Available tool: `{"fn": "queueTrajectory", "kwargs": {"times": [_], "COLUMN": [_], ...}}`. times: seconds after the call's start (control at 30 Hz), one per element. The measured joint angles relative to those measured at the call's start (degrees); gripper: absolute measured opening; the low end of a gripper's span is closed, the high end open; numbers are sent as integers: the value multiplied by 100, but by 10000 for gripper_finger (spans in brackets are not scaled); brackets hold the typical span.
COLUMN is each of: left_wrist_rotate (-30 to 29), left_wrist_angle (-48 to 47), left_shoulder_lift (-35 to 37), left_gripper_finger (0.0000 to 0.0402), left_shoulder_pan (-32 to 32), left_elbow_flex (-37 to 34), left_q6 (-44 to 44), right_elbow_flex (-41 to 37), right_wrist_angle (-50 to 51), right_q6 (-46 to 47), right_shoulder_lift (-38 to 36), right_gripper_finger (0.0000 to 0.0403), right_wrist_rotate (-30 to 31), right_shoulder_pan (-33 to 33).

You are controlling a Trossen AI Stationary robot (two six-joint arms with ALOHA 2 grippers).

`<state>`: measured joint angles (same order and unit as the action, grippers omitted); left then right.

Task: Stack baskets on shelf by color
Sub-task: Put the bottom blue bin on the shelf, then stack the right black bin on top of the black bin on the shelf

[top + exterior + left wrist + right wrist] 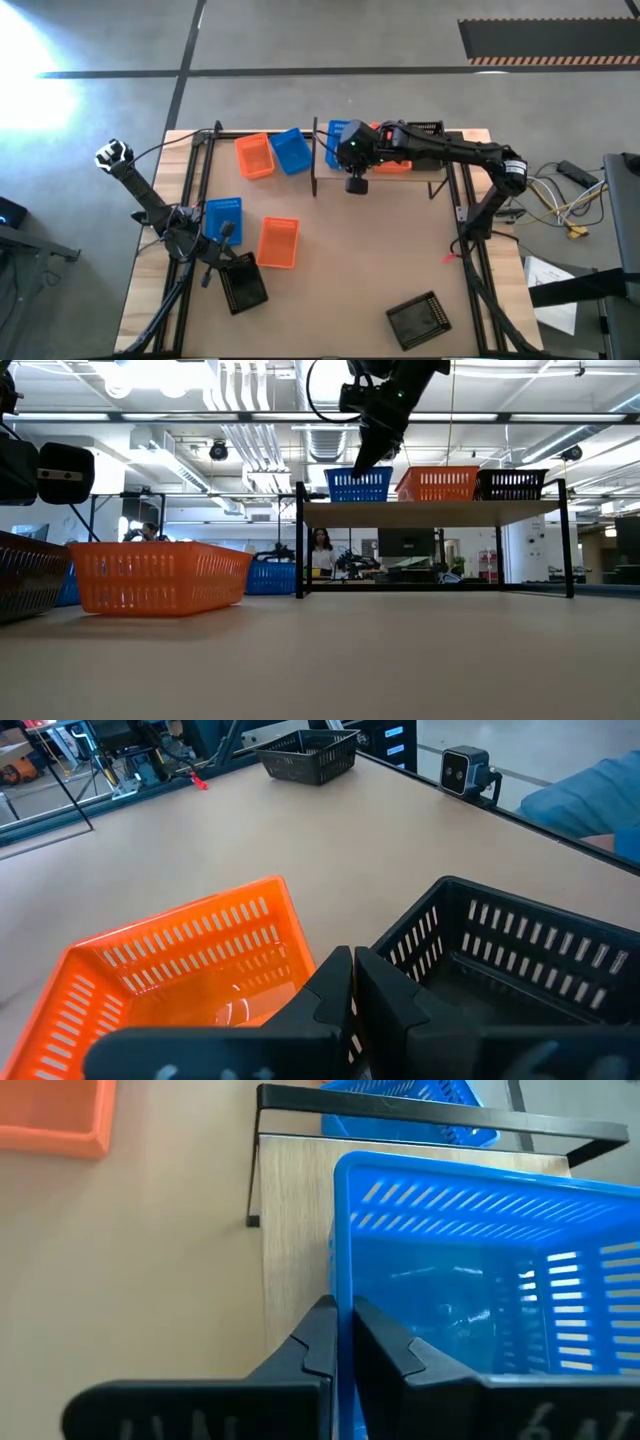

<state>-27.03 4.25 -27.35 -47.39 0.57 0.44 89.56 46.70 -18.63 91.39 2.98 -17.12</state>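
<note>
The right gripper [340, 1335] is up at the shelf [425, 170], at about 12 o'clock on the table [370, 260]. Its two fingers are pinched tight on the rim of a blue basket [480, 1280] that sits at the left end of the shelf. An orange basket [437, 483] and a black basket [512, 484] sit beside it on the shelf.

The left gripper [352, 982] is low at about 8 o'clock. Its fingers are closed and hold nothing. It hangs between an orange basket [190, 960] and a black basket [520, 960].

More baskets wait on the table. Two sit near 11 o'clock, one orange [254, 156] and one blue [291, 150]. One blue basket [223, 216] is at 9 o'clock. One black basket [418, 319] is far off at 5 o'clock.

The baskets look light and thin, with lots of holes. They are probably a bit bendy and smooth, so they could tip or slide. The best place to grab one seems to be the top edge of a wall, near its middle, so it hangs level.
</note>
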Motion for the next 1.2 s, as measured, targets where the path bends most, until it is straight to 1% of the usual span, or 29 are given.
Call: {"fn": "queueTrajectory", "kwargs": {"times": [0.17, 0.33, 0.5, 0.63, 0.77, 0.83, 0.93, 1.0, 1.07, 1.2], "left_wrist_rotate": [0, 0, 0, 0, -1, 0, 0, 0, -1, -2], "left_wrist_angle": [-1, -1, -1, -1, -1, 0, 0, 0, -1, 0], "left_shoulder_lift": [0, 0, 0, 0, 0, 0, 0, 0, 0, 0], "left_gripper_finger": [0, 0, 0, 0, 0, 0, 0, 0, 0, 0], "left_shoulder_pan": [0, 0, 0, 1, 1, -1, 1, -1, 0, -1], "left_elbow_flex": [1, 0, 1, -1, 0, 0, 0, -1, 1, 1], "left_q6": [0, -1, 0, 0, -1, 0, -1, 0, 0, 1], "right_elbow_flex": [2, 2, 203, 402, 302, 174, -77, -272, -469, -767], "right_wrist_angle": [158, 231, 282, 260, 247, 277, 282, 298, 333, 485], "right_q6": [-303, -321, 67, 420, 1131, 1616, 2524, 3245, 4066, 6042], "right_shoulder_lift": [-4, -27, -111, -288, -509, -564, -575, -575, -575, -575], "right_gripper_finger": [21, 70, 122, 138, 130, 121, 108, 99, 89, 71], "right_wrist_rotate": [0, 4, 26, 87, 385, 775, 1584, 2026, 2288, 2401], "right_shoulder_pan": [0, 0, 46, 362, 1096, 1626, 2511, 3087, 3632, 4559]}}
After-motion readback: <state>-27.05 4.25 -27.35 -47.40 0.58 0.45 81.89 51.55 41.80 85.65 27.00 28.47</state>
